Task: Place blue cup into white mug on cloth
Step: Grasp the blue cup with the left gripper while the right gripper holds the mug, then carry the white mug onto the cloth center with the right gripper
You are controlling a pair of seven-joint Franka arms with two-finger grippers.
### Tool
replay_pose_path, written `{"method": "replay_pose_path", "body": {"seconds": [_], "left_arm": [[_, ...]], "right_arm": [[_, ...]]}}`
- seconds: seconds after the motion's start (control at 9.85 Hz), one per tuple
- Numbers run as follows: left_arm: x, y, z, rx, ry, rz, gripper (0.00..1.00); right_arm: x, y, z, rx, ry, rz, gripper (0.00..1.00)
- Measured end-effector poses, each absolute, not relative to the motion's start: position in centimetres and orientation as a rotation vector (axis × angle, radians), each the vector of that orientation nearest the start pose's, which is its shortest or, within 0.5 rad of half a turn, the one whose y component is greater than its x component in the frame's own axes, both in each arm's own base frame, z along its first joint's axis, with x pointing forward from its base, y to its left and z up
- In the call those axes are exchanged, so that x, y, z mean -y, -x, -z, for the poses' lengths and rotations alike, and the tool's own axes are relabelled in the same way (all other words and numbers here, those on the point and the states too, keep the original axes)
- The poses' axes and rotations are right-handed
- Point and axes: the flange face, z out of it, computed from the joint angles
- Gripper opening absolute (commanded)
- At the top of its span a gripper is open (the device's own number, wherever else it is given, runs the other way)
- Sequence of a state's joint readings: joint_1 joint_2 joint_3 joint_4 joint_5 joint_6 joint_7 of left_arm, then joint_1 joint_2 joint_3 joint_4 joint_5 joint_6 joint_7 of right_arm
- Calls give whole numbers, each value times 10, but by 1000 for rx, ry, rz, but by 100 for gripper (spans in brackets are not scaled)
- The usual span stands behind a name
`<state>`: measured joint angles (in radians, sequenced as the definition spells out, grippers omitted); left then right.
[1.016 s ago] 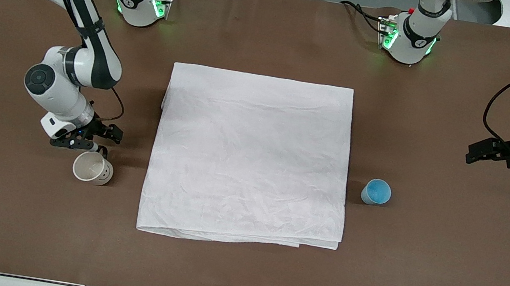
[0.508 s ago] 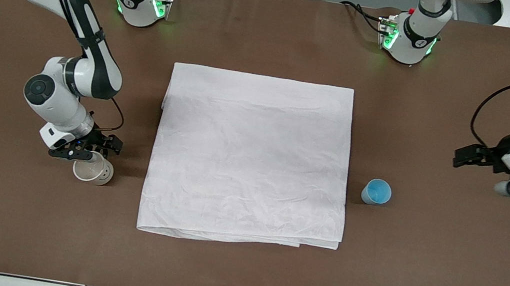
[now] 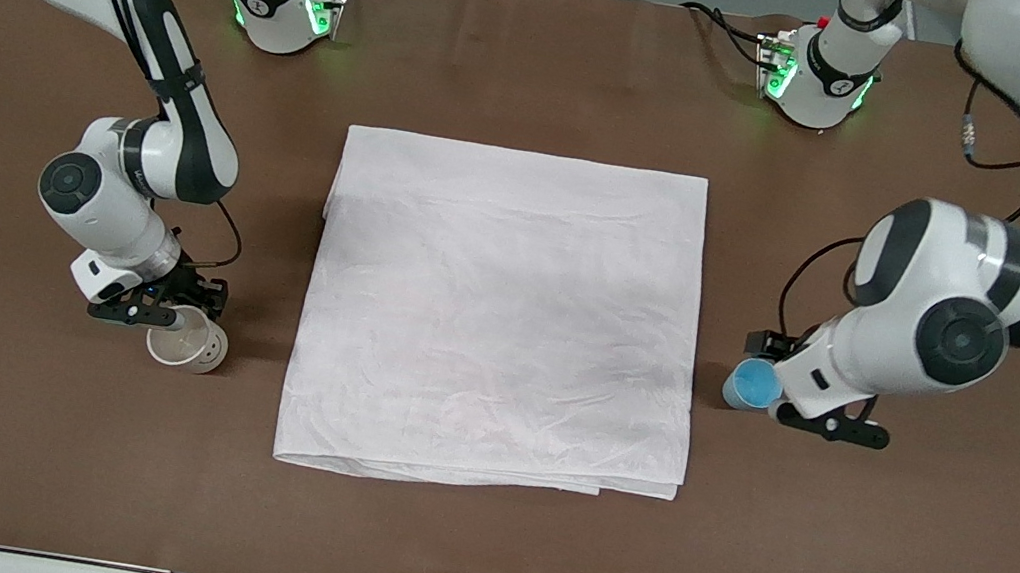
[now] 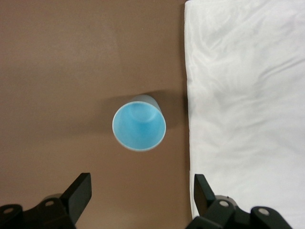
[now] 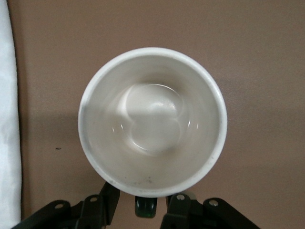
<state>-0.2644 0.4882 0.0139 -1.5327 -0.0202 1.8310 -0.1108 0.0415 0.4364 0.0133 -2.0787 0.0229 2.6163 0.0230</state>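
The blue cup (image 3: 748, 384) stands upright on the brown table beside the cloth (image 3: 501, 315), toward the left arm's end. My left gripper (image 3: 796, 390) hangs over the table just beside the cup, open and empty. In the left wrist view the cup (image 4: 139, 123) lies ahead of the open fingers (image 4: 78, 193), not between them. The white mug (image 3: 188, 346) stands upright off the cloth toward the right arm's end. My right gripper (image 3: 159, 313) is low at the mug's rim. In the right wrist view its fingers (image 5: 106, 199) straddle the mug's (image 5: 152, 121) dark handle (image 5: 145, 208) with gaps either side.
The cloth lies flat in the middle of the table, and its edge shows in both wrist views (image 4: 248, 95) (image 5: 5, 119). Both arm bases (image 3: 283, 10) (image 3: 818, 85) stand at the table's edge farthest from the front camera. Bare brown table (image 3: 470, 554) surrounds the cloth.
My left arm swung in from its end of the table, bringing its gripper beside the blue cup. My right gripper moved slightly down onto the mug's handle side. Cup, mug and cloth stayed put.
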Motion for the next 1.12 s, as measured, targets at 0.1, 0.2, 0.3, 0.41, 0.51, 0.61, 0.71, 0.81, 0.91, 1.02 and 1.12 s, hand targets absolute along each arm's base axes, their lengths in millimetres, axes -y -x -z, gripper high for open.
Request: {"method": "replay_pose_path", "body": {"seconds": [0.1, 0.2, 0.3, 0.41, 0.51, 0.61, 0.71, 0.81, 0.91, 1.02, 1.12], "left_arm": [[169, -653, -340, -205, 3100, -285, 92], [170, -655, -323, -199, 3098, -296, 89], [172, -656, -308, -184, 3092, -319, 83], [181, -653, -295, -159, 3083, -344, 79], [195, -648, -285, -131, 3073, -362, 78], [206, -643, -276, -121, 3067, -364, 76], [210, -640, -267, -117, 3071, -344, 76], [207, -639, -256, -109, 3077, -319, 76], [202, -638, -247, -99, 3082, -304, 76], [199, -638, -244, -94, 3083, -296, 75], [198, -638, -243, -94, 3081, -296, 70]], "right_arm": [[-32, -599, -225, 15, 3116, 157, 12], [-32, -599, -224, 13, 3116, 157, 11], [-32, -599, -225, 13, 3116, 156, 10], [-32, -600, -225, 13, 3115, 158, 10], [-32, -601, -226, 14, 3115, 161, 10], [-34, -603, -228, 17, 3114, 168, 9], [-40, -606, -234, -3, 3111, 163, 10], [-54, -610, -249, -39, 3108, 133, 10], [-81, -616, -275, -69, 3108, 67, 10], [-122, -618, -305, -99, 3109, 7, 10], [-174, -614, -333, -137, 3106, -1, 10]]}}
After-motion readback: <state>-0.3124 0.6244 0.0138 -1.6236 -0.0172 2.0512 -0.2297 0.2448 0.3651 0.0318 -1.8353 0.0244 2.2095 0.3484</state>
